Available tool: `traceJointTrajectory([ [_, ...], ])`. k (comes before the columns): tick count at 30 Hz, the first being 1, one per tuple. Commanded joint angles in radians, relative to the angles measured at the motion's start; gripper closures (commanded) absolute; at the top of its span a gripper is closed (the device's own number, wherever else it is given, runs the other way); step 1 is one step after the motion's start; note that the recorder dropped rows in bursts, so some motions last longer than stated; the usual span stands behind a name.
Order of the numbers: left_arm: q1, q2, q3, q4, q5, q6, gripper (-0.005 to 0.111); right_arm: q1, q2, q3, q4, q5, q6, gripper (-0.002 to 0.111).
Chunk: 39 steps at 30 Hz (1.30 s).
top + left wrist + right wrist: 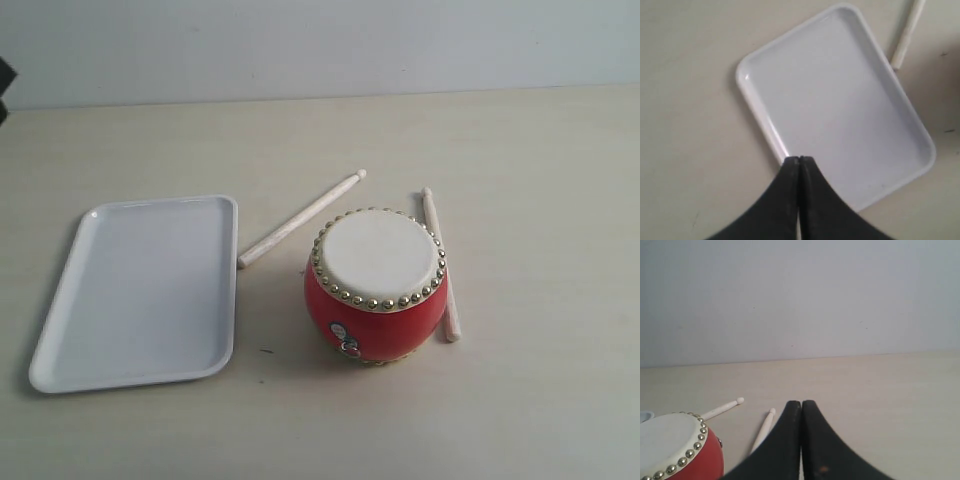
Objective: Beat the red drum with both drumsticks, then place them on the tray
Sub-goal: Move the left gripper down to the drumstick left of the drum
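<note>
The red drum (375, 295) with cream skin and gold studs stands mid-table; it also shows in the right wrist view as the red drum (675, 450). One drumstick (300, 218) lies between drum and tray, slanting away. The other drumstick (440, 265) lies along the drum's right side, partly hidden behind it. The white tray (140, 290) lies empty at the left. My left gripper (799, 159) is shut, empty, above the tray's rim (765, 120). My right gripper (801, 403) is shut, empty, held level high above the table. Only a bit of my left gripper shows in the exterior view.
A pale wall (320, 45) rises behind the beige table (540, 400). In the left wrist view the end of a drumstick (906, 35) lies just past the tray's long side. A second drumstick (722, 409) shows beyond the drum in the right wrist view.
</note>
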<state>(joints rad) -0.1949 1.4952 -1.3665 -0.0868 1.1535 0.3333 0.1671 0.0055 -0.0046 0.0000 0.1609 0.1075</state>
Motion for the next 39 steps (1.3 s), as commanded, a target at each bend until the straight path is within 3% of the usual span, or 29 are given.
traceJointTrajectory([
  [1,-0.093,0.082,-0.078,-0.046,-0.092,0.01,0.107,-0.004,-0.005,0.005,0.0,-0.006,-0.005,0.108],
  [7,-0.107,0.092,-0.045,-0.183,-0.12,-0.024,0.107,-0.004,-0.005,0.005,0.0,-0.006,-0.005,0.108],
  [12,-0.107,0.167,-0.072,-0.214,-0.089,0.085,0.107,-0.004,-0.005,0.005,0.0,-0.006,-0.005,0.108],
  [21,-0.109,0.459,-0.306,-0.305,0.058,0.315,0.107,-0.004,-0.005,0.005,0.0,-0.006,-0.005,0.108],
  [27,-0.165,0.569,-0.424,-0.313,0.068,0.339,0.107,-0.004,-0.005,0.005,0.0,-0.006,-0.005,0.108],
  [33,-0.244,0.6,-0.43,-0.315,0.068,0.348,0.107,-0.004,-0.005,0.005,0.0,-0.006,-0.005,0.108],
  [39,-0.252,0.62,-0.425,-0.4,0.068,0.335,0.107,-0.004,-0.005,0.005,0.0,-0.006,-0.005,0.108],
])
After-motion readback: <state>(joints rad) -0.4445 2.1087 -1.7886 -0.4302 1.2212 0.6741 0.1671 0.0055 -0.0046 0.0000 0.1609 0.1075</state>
